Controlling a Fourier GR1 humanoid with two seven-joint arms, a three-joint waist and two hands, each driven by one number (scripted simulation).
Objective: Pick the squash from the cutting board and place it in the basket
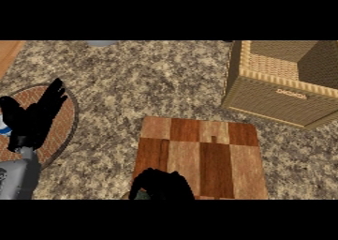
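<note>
A wooden cutting board (206, 154) of light and dark blocks lies on the speckled counter at lower centre. My right hand (163, 184) sits at the board's near left edge, fingers curled downward. A small dark green patch, the squash (139, 194), peeks out under the hand's left side; the rest of it is hidden. The woven basket (271, 101) stands at the upper right, open at the top and apart from the board. My left hand (32, 119) rests open at the far left, fingers up.
Under the left hand lies a round brown plate (61, 136) with a dark rim, and a blue and white thing (0, 126) shows at its left edge. A grey object (102, 43) sits at the counter's far edge.
</note>
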